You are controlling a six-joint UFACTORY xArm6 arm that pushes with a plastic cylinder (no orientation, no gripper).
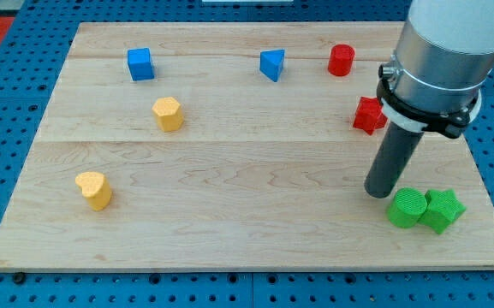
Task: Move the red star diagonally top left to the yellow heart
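Sliding is the only way anything gets moved on this wooden surface (247, 214), so how the red star handles matters. At the view's left, the yellow heart (94, 189) sits near the bottom-left corner, with a yellow hexagonal block (168, 113) above and to its right and a blue cube (140, 63) higher up. Near the top centre stands a blue triangular block (272, 64), then a red cylinder (341, 60). The red star (369, 115) lies at the view's right, partly hidden by the arm's collar, well apart from the heart. My tip (378, 193) rests below the star, apart from it, just left of a green cylinder (407, 208) that touches a green star (442, 210).

There is no gripper on this rig, so nothing is clenched or released; the rod simply pushes.

The star looks like a small, rigid, light block, likely to slide easily on smooth wood. Its points make it prone to spinning if struck off-centre, so I judge the contact should land in a notch or flat on the side facing away from the destination, its right side, in line with its middle. The destination, above-left of the heart, lies far across the board, so a long push with corrections seems needed, passing below the hexagonal block.
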